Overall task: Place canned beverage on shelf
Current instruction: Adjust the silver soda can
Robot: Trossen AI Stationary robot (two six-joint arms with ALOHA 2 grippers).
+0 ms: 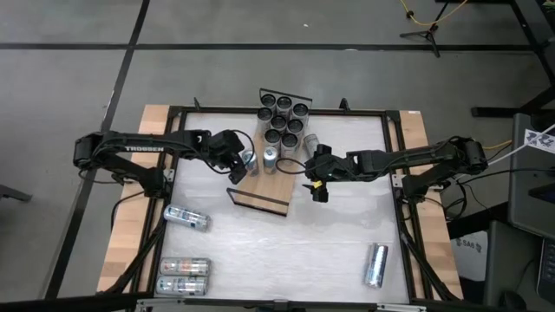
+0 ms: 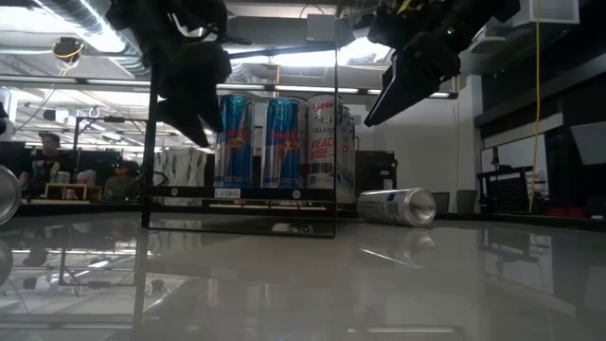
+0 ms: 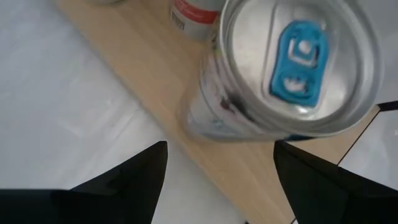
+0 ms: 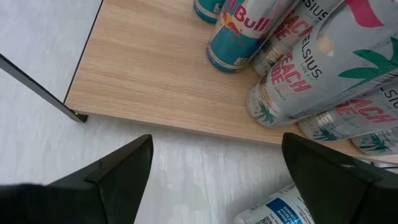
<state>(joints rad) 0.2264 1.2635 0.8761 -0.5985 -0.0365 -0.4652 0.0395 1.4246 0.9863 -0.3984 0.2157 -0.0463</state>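
Nearest the table's front edge, loose cans are lying on their sides: two (image 1: pixel 183 276) at the left corner, one (image 1: pixel 375 264) at the right and another (image 1: pixel 186 217) further in. Mid-table, the left gripper (image 1: pixel 245 161) is hanging with fingers spread beside an upright can (image 3: pixel 292 74) standing on the shelf (image 1: pixel 257 191), and the right gripper (image 1: pixel 317 189) is hovering empty, fingers apart, beside the shelf. At the shelf's far end, more cans (image 1: pixel 284 117) are standing clustered.
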